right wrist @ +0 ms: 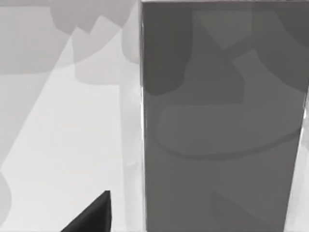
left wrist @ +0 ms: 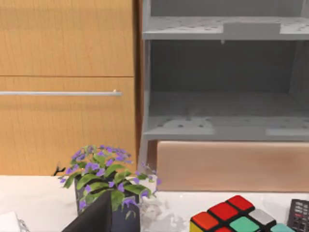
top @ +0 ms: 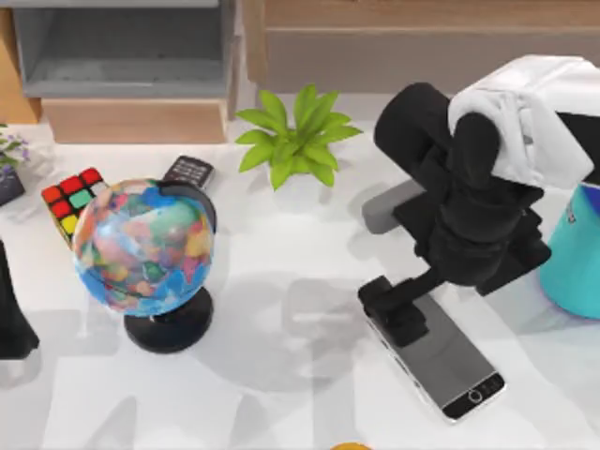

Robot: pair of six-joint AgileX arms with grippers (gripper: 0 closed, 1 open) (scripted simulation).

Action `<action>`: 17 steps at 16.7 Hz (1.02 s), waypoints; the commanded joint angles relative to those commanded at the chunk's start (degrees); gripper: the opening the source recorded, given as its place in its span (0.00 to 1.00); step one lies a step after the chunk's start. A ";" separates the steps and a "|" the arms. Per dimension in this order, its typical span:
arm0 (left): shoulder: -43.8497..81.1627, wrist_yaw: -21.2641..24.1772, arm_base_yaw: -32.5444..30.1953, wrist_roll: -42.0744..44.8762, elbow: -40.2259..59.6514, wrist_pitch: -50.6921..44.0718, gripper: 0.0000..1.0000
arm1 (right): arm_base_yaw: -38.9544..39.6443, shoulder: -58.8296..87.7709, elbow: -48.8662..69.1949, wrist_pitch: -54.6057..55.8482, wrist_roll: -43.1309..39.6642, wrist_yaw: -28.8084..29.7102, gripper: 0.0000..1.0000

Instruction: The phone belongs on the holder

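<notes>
1 phone [top: 448,364], flat and face up on the white table [top: 281,375], toward the top view's right and near the front edge, lying at a slant with the home button end nearest the front. Close up in the right wrist view as a grey glossy slab [right wrist: 222,121] with a thin bright rim.

Likely stiff, light and slick: glass face, metal rim, little for pads to bite on. Best taken across the 2 long edges, near the middle or the far end, squeezed firmly but not hard, and lifted level so as not to slide out. Lying flush with the table, so little room under the rim.

Right gripper [top: 400,317] low over the phone's far end, still hovering clear of it; clenched or released, cannot tell.

Behind the right arm, a grey piece [top: 382,208], part of the right gripper, partly hidden. Well apart to the left: globe [top: 142,248], colour cube [top: 73,195], keypad device [top: 190,172], green plant [top: 295,141].

Left arm [top: 11,314] parked at the table's left edge.
</notes>
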 joint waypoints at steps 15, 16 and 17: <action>0.00 0.00 0.00 0.00 0.00 0.00 1.00 | 0.10 7.61 -9.50 17.12 0.22 0.04 1.00; 0.00 0.00 0.00 0.00 0.00 0.00 1.00 | 0.10 7.61 -9.50 17.12 0.22 0.04 1.00; 0.00 0.00 0.00 0.00 0.00 0.00 1.00 | 0.10 7.61 -9.50 17.12 0.22 0.04 0.92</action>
